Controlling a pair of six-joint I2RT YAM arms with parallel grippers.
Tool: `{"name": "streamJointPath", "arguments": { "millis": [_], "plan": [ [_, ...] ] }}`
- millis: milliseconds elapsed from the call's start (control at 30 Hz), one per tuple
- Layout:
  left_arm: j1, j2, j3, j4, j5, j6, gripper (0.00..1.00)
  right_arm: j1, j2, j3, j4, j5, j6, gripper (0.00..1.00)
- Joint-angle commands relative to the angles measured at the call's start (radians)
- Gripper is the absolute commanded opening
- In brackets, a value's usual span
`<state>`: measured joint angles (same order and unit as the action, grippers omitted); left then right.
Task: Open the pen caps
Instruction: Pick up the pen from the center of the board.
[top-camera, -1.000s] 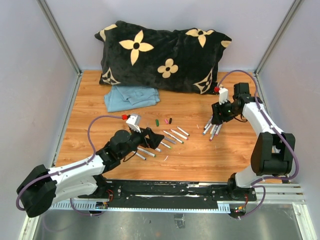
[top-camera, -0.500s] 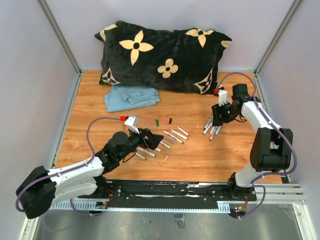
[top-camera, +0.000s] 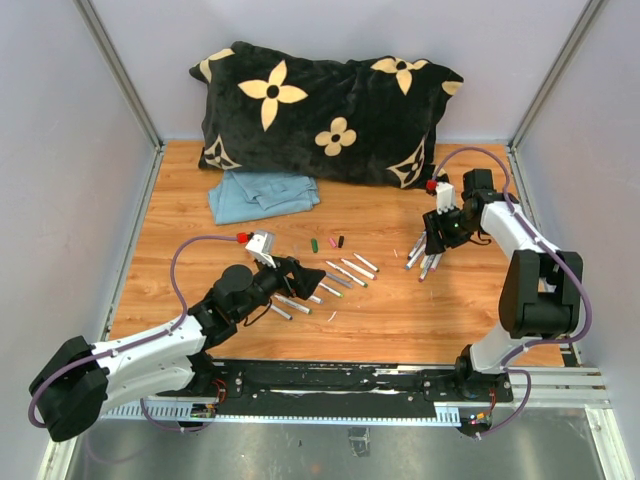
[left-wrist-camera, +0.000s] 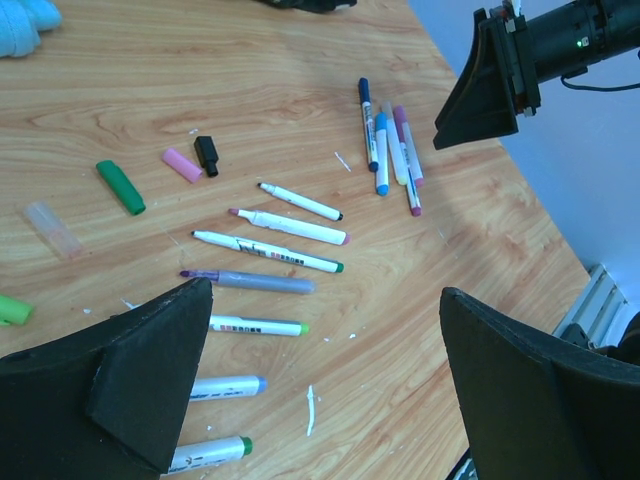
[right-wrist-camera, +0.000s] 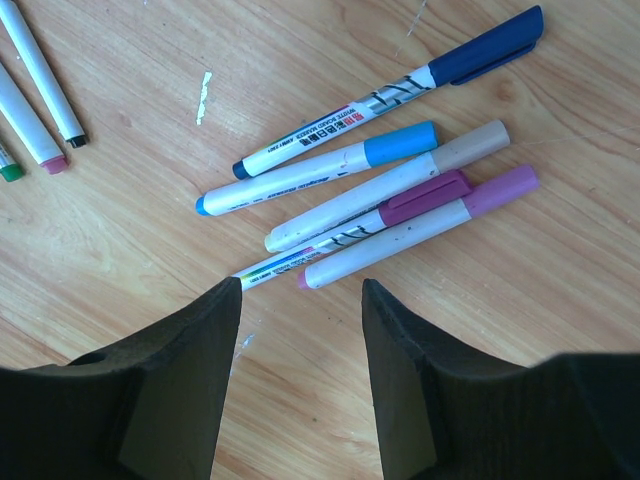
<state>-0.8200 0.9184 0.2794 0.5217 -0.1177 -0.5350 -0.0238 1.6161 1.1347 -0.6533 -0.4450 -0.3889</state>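
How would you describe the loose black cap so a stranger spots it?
Start at the flowered black pillow. Just in front, on the wooden table, lie loose caps. The black cap is the only dark one, right of the pink cap.

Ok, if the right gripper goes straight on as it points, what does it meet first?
Probably the bare end of the pink-capped pen, just ahead between the right gripper's open jaws; depth unclear.

Five capped pens (right-wrist-camera: 385, 190), one pillow (top-camera: 320, 110), one cloth (top-camera: 262, 195)
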Motion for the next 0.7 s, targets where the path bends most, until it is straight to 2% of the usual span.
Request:
{"name": "streamJointPath", "arguments": {
  "millis": [0, 667],
  "plan": [
    [0.008, -0.015, -0.011, 0.017, -0.005, -0.006, 0.99, -0.018, 0.018, 0.011, -0.017, 0.018, 0.022, 0.53],
    [0.013, -0.038, -0.005, 0.006, 0.0, -0.014, 0.99, -0.018, 0.092, 0.013, -0.001, 0.062, 0.085, 0.52]
  ]
}}
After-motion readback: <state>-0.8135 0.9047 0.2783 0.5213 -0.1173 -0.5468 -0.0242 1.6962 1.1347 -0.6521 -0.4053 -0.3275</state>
